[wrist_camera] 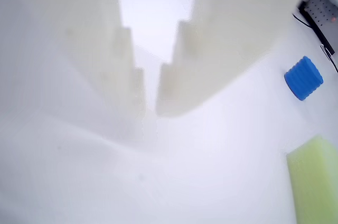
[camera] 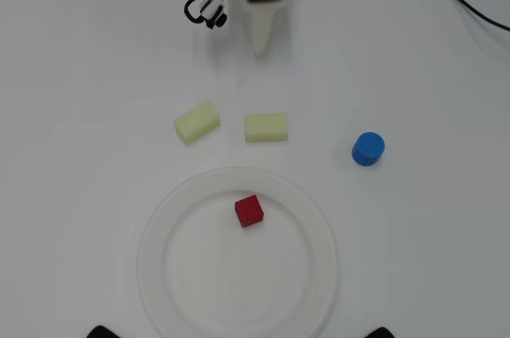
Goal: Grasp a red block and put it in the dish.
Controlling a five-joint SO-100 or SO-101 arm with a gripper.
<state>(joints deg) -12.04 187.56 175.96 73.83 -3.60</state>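
The red block [camera: 249, 211] lies in the dish [camera: 151, 254], slightly rotated; a cube, no long axis. The gripper [camera: 262, 49] at the desk's far edge is nearly closed, holding nothing.

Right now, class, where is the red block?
In the overhead view the red block lies inside the white dish, slightly above its centre, below the two pale yellow blocks and well left of the blue cylinder.
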